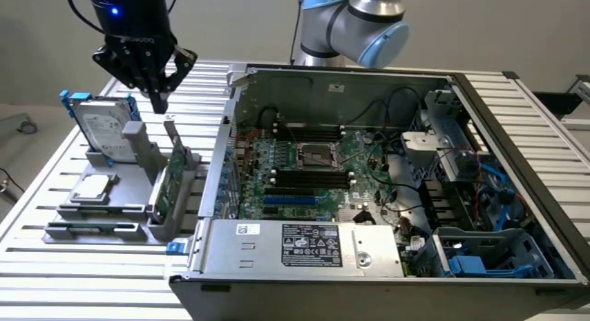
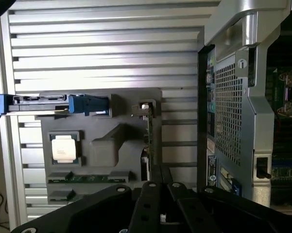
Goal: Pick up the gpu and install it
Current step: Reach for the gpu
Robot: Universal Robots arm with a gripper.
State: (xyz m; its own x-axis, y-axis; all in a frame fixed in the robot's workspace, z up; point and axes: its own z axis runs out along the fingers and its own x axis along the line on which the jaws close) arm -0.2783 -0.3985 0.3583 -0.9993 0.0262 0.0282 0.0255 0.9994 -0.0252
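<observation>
Exterior view: closed tool (image 1: 160, 102) hangs clear above gpu (image 1: 165, 181).

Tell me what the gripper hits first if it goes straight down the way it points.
Probably the graphics card, standing on edge in the grey holder right under the gripper, top edge first. Depth is unclear, so it may pass just beside it.

White lettering on the black housing (image 1: 138, 32) above the jaws looks like ROBOTIQ, upside down. The power supply label (image 1: 313, 244) and hard drive label (image 1: 101, 131) carry print too small to read.
</observation>
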